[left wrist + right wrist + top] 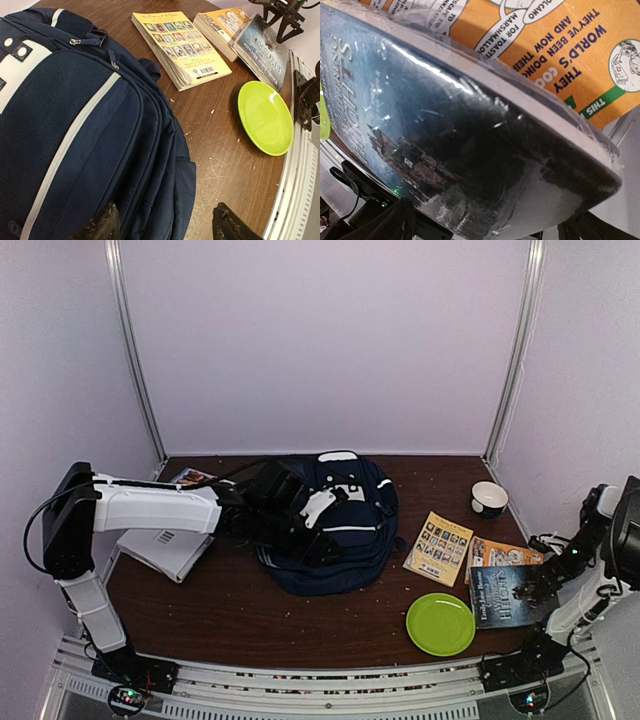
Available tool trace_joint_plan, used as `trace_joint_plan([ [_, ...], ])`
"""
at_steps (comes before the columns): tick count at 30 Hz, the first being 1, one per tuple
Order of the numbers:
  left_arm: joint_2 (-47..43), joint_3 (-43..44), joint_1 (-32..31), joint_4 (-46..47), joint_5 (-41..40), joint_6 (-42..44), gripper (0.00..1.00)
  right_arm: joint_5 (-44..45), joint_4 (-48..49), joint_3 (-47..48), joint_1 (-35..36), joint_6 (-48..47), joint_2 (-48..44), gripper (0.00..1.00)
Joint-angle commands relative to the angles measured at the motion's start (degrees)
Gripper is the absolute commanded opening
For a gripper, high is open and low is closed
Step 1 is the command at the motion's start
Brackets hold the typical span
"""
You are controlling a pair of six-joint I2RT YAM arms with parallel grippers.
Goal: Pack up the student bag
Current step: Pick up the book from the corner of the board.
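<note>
The student bag (335, 540), navy with a white stripe, lies flat mid-table; it fills the left of the left wrist view as the student bag (75, 130), its zips closed. My left gripper (303, 528) hovers over the bag's near right edge. The left gripper (167, 227) is open, with one finger above the fabric and the other above bare wood. My right gripper (540, 585) is at a dark-covered book (508, 597). That gripper (490, 230) stands open, its fingers wide on either side of the dark book's (445, 125) corner.
An orange book (505, 554) lies partly under the dark one. A yellow book (438, 547) sits left of them, right of the bag. A lime plate (440, 624) is near the front edge and a small bowl (489, 499) at the back right. A white book (165, 550) lies under the left arm.
</note>
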Motion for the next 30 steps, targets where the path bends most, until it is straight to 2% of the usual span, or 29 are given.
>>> trace_joint_plan([
  [1, 1.3, 4.1, -0.7, -1.8, -0.5, 0.5, 0.66, -1.9, 1.9, 1.0, -0.8, -0.6, 3.2, 1.00],
  [7, 4.4, 7.4, -1.4, -0.9, 2.0, -0.5, 0.65, -3.4, 2.4, -0.5, -1.6, -2.4, 6.0, 0.99],
  [13, 11.1, 14.1, -4.3, 1.9, 7.9, -3.5, 0.64, -9.4, -4.8, 0.8, -2.4, -7.1, 9.8, 0.85],
  [19, 18.0, 20.2, -6.8, 1.9, 9.2, -5.0, 0.64, -11.6, -8.3, 1.2, -2.7, -8.9, 11.0, 0.65],
  [26, 18.5, 20.4, -7.0, 2.0, 8.7, -4.7, 0.64, -14.8, -14.8, 2.7, -2.8, -11.4, 7.4, 0.36],
  [30, 18.2, 19.8, -7.0, 1.9, 8.0, -4.2, 0.64, -16.0, -17.6, 3.6, -2.8, -12.0, 4.8, 0.23],
])
